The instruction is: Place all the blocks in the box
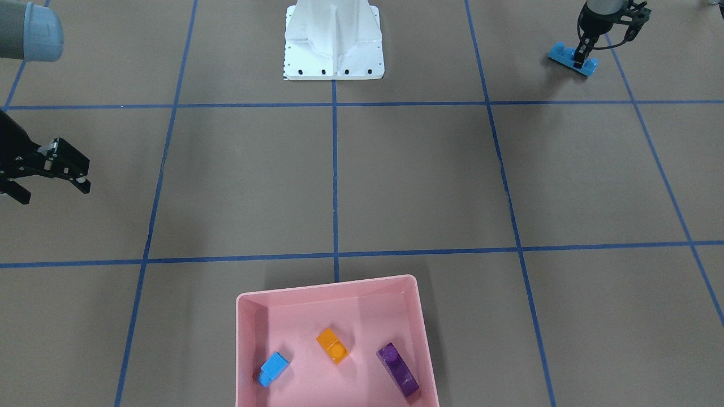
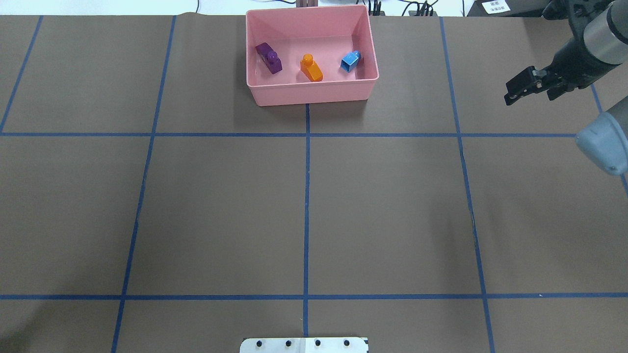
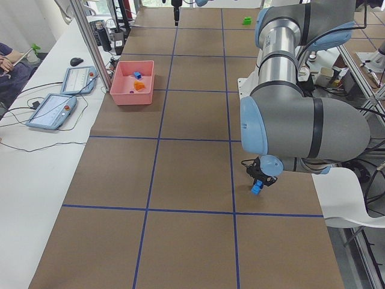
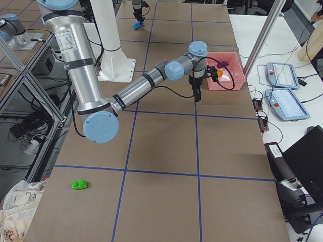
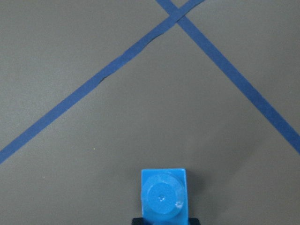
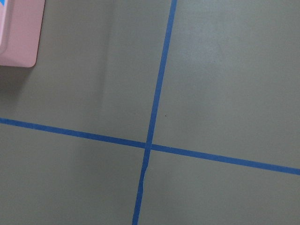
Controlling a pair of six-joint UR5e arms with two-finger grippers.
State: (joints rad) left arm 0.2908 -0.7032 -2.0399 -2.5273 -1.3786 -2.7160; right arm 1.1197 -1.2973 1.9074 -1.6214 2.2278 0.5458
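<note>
Long blue brick (image 1: 561, 54): between the fingers of the left claw (image 1: 582, 59), studs up toward the wrist camera, low on the worktop (image 1: 418, 181).
Left claw: fingers pressed on the brick's long sides near mid-length, so it looks clamped (I cannot tell if the brick is off the surface).
Step in hand: by my judgement, picking up this brick to carry it to the box.
Doing it well: lift straight up and keep the brick level. Once past the rim, lower it into a bare patch clear of the bricks already there.
Left arm (image 3: 301, 129): forearm low and nearly level, wrist folded so the claw points straight down.
Box (image 1: 325, 285): well apart from the left claw. It holds the orange brick (image 1: 333, 345), light-blue brick (image 1: 274, 368) and purple brick (image 1: 398, 370).
Green brick (image 4: 79, 184): on the worktop, well apart from both claws.
Right claw (image 1: 54, 190): fingers apart, holding nothing, aimed down near the box.
</note>
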